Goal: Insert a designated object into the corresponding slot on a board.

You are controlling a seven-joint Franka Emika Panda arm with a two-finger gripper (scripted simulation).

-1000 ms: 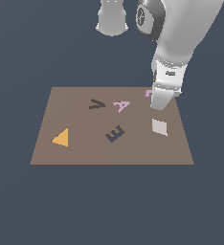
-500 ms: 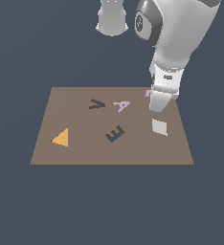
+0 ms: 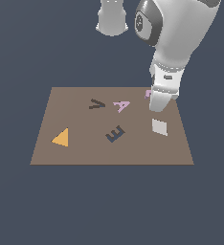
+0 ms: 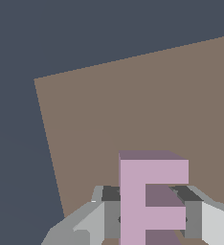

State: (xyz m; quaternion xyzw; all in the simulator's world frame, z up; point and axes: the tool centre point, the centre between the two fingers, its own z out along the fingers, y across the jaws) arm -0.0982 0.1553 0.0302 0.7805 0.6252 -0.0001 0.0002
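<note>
- Claw (image 4: pixel 150 217) clamped on the pale pink-lilac blocky letter piece (image 4: pixel 150 201), at the flat brown rectangular board's (image 3: pixel 75 153) far edge toward the exterior view's right.
- Grasp judged done.
- Left: carrying to the tilted dark navy E-shaped recess (image 3: pixel 115 133), aligning, inserting.

the white arm comes down from above on the exterior view's right, its bulky upper links leaning over and the wrist pointing almost straight down. the gripper (image 3: pixel 158 106) hangs low at the end of it — its tip pale and blocky in that view. in the wrist view the gripper (image 4: pixel 151 217) shows two grey fingers (image 4: pixel 110 213), one on each side, pressed against a pink block between them — jaws closed on it.
</note>
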